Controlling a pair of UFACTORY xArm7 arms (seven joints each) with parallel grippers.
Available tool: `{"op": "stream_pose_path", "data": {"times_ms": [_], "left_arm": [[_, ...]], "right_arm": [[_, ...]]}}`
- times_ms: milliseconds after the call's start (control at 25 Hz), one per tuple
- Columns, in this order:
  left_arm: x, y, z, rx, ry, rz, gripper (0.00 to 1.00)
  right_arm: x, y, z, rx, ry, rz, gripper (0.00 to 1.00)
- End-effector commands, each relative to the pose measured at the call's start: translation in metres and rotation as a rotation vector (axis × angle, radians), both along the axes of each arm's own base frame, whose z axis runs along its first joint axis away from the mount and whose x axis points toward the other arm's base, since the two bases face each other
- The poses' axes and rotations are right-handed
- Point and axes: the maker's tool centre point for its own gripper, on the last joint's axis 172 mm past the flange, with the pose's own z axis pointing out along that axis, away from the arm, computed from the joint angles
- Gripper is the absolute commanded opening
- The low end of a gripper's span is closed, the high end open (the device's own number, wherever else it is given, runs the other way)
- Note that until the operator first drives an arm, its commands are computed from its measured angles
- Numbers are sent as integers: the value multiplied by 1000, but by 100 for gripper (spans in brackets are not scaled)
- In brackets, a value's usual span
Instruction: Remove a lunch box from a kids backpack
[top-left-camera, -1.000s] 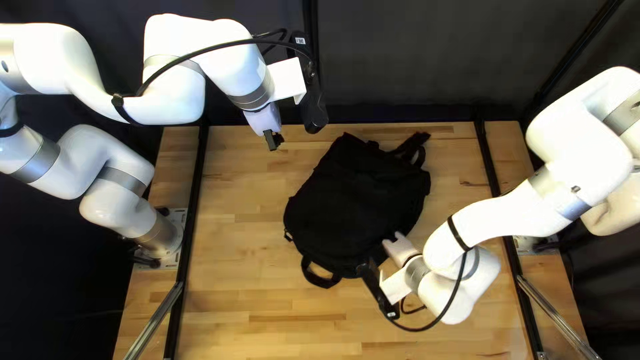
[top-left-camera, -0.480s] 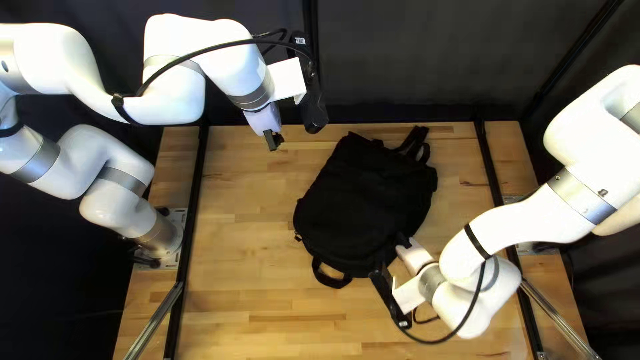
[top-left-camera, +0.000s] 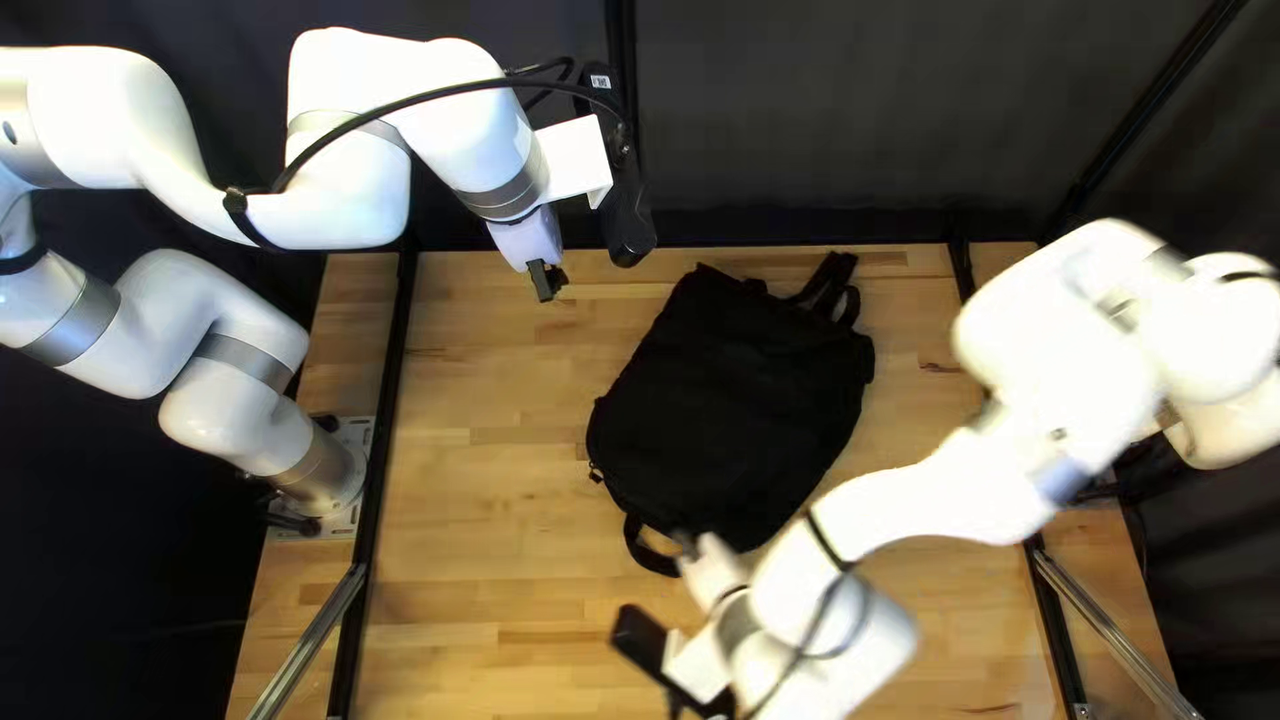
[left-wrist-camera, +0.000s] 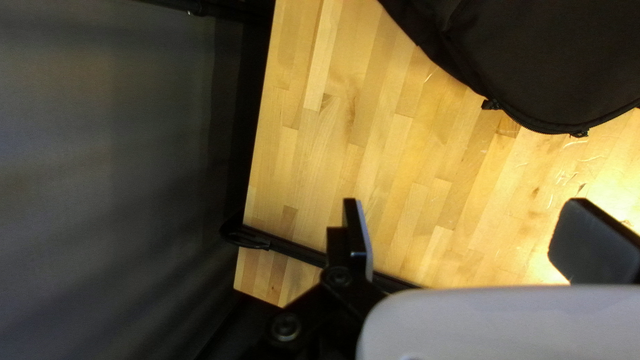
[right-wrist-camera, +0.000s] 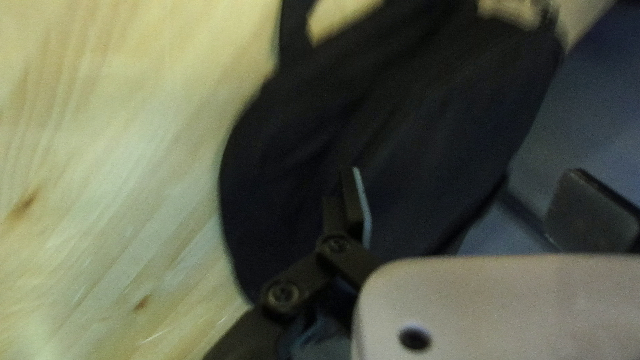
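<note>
A black backpack lies flat on the table, its looped handle toward the near edge; no lunch box shows. My left gripper hangs beyond the bag's far left side. Seen from its own wrist, the left gripper stands open over bare wood, the backpack ahead with zipper pulls at its edge. My right gripper is by the handle at the bag's near end. In its wrist view the right gripper is open, fingers wide apart, with the blurred backpack ahead and below.
The wooden table shows around the bag. Black rails run along both its sides, and a dark curtain hangs behind. My right forearm crosses the table's near right part.
The backpack first shifted slightly right with my right gripper beside it, then stayed put. My right arm has since swung left and nearer the front edge. The left arm is unmoved.
</note>
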Motion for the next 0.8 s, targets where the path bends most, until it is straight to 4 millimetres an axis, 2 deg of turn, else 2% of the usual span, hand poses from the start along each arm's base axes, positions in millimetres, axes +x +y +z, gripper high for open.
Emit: {"op": "stream_pose_path", "data": {"times_ms": [40, 200, 400, 520, 680, 800], "left_arm": [[0, 0, 0, 0, 0, 0, 100], [0, 0, 0, 0, 0, 0, 100], [0, 0, 0, 0, 0, 0, 100], [0, 0, 0, 0, 0, 0, 100], [0, 0, 0, 0, 0, 0, 100], [0, 0, 0, 0, 0, 0, 100]], "right_arm": [[44, -6, -24, 14, 72, 63, 100], [59, -11, -31, 28, 112, 101, 100], [64, -35, -35, 50, 140, 144, 100], [54, -44, -29, 46, 140, 155, 100], [18, -62, 0, 37, 105, 132, 100], [11, -71, 10, 25, 94, 113, 100]]}}
